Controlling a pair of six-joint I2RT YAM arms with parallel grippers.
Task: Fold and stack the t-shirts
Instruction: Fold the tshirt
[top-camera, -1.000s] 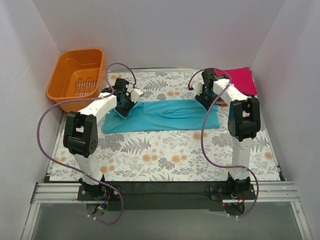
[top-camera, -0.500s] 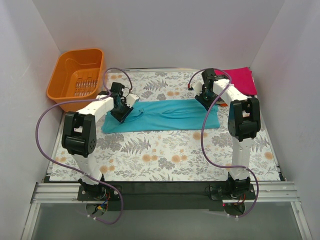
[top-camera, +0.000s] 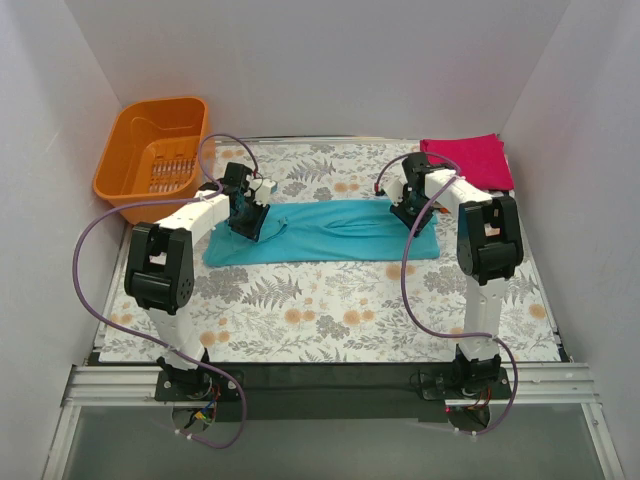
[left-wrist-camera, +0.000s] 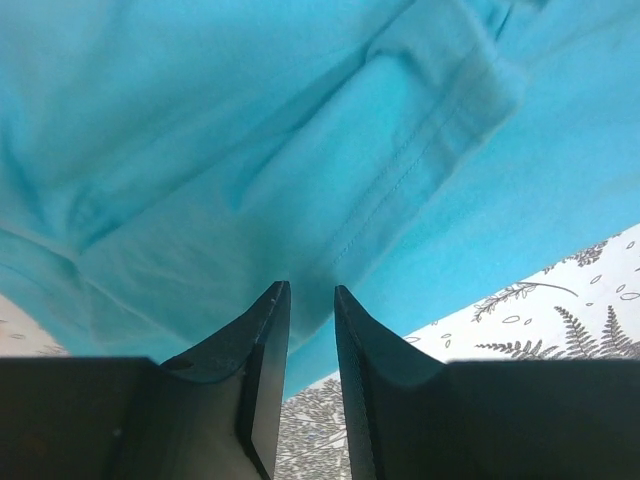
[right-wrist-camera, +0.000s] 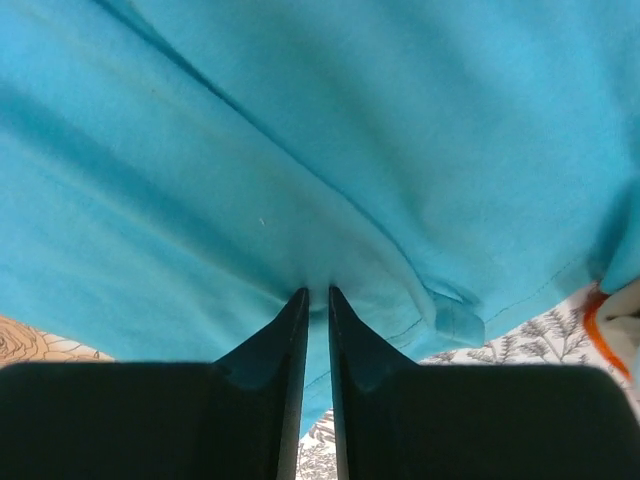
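The teal t-shirt lies folded into a long strip across the middle of the floral table. My left gripper rests on its left part; in the left wrist view the gripper is open, fingertips against the teal t-shirt, with the tablecloth showing through the gap. My right gripper sits on the strip's right part. In its wrist view the right gripper is nearly shut on a puckered fold of the teal t-shirt. A magenta t-shirt lies folded at the back right corner.
An orange plastic basket stands at the back left, partly off the table. White walls close in on three sides. The floral tablecloth stretches in front of the teal strip down to the arms' bases.
The left jaws have opened and let go of the teal cloth. The right gripper has come down and forward onto the shirt's right end, its jaws narrowing on a fold.
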